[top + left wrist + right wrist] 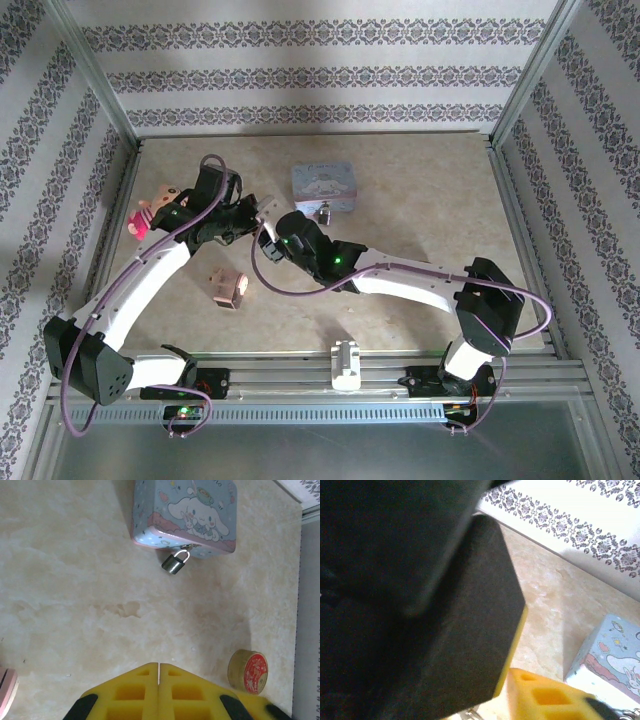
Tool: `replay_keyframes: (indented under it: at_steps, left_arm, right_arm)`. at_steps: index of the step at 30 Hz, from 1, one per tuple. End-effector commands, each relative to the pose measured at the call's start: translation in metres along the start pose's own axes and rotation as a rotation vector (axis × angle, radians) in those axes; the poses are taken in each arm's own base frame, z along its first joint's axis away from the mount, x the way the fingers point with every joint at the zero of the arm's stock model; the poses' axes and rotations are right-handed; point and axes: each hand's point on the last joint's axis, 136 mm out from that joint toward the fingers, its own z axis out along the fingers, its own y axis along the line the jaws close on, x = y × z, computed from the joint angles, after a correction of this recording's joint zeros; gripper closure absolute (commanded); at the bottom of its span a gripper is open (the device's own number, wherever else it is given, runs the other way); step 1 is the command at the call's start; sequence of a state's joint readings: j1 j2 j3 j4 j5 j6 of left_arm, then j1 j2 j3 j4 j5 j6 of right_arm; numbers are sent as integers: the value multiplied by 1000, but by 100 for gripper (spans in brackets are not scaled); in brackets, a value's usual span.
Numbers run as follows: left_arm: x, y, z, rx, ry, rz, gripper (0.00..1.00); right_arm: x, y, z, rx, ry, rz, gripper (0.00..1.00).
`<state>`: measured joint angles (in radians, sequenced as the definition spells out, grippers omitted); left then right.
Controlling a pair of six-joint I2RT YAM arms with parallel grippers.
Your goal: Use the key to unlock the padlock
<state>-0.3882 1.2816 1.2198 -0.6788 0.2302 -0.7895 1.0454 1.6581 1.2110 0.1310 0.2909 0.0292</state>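
"Where is the padlock?"

"The padlock [175,562] hangs from the clasp of the blue tin [185,515] and rests on the table [75,605] against the tin's front wall."

"And the grippers?"

"The left gripper [159,667] has its yellow fingers pressed together, well apart from the padlock. The right gripper [265,240] sits just beside it. Its jaws are slightly parted."

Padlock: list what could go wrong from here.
1. The left gripper and right gripper sit very close together, so they might knock each other.
2. The padlock hangs loosely from the tin, unheld; a push on it could swing it or slide the tin.
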Motion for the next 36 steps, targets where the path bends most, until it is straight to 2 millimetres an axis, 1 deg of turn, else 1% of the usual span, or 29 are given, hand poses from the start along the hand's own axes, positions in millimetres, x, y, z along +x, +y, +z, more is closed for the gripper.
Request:
replay_keyframes:
  at_steps: [1,3,4,11,12,13,14,15,16,19,20,21,22,23,24,25,27,28,30,31,33,34,36]
  left_arm:
    - [8,-5,-9,34,25,-8,100]
    - [6,-5,-10,42,20,-13,100]
    - [6,-6,-10,47,19,-13,100]
    - [2,-6,-12,84,11,-42,100]
    - [2,-6,-13,91,7,-47,99]
    - [1,-6,-13,99,5,-55,96]
    - [0,-7,-14,110,-1,-60,87]
    - [-2,-7,-15,124,-8,-66,74]
    - [-3,-8,-17,138,-16,-69,65]
    - [-9,-7,-23,173,-61,-91,43]
    - [-11,-6,-25,186,-79,-98,35]
    - [-13,-5,-28,202,-96,-104,29]
    - [-14,-5,-30,217,-109,-109,29]
    - [-15,-5,-32,232,-122,-113,30]
    - [-16,-5,-32,247,-133,-110,35]
    - [-16,-4,-32,251,-137,-112,38]
    - [-14,6,-28,221,-128,-129,40]
    - [-10,13,-23,191,-116,-127,40]
    - [-1,32,-13,99,-74,-114,45]
    - [3,40,-8,59,-51,-96,46]
    - [14,62,0,-47,-2,-86,45]
    - [18,71,3,-86,12,-88,44]
    - [21,85,7,-135,14,-107,37]
  right_arm:
    - [-9,-1,3,35,-29,-32,82]
    - [-6,0,2,32,-25,-28,96]
    - [-4,-1,2,32,-22,-27,100]
    - [-3,-1,-9,14,-37,12,100]
    - [-2,-2,-10,10,-36,19,100]
    - [-2,-2,-11,5,-38,27,100]
    - [-1,-2,-13,-4,-35,36,100]
    - [1,-3,-14,-10,-32,47,100]
    - [2,-3,-15,-16,-31,59,100]
    - [6,-6,-20,-48,-25,106,100]
    - [6,-6,-22,-64,-25,127,100]
    - [8,-7,-25,-79,-23,146,100]
    - [9,-8,-27,-90,-20,163,100]
    - [10,-10,-30,-97,-21,183,100]
    - [13,-13,-32,-95,-18,203,100]
    - [16,-16,-33,-88,-11,217,100]
    - [26,-22,-34,-69,28,247,100]
    - [32,-24,-35,-59,52,256,100]
    - [41,-27,-36,-37,101,282,100]
    - [44,-29,-37,-20,120,298,100]
    - [52,-33,-41,11,164,333,87]
    - [56,-34,-42,19,188,346,88]
    - [67,-29,-43,21,259,358,90]
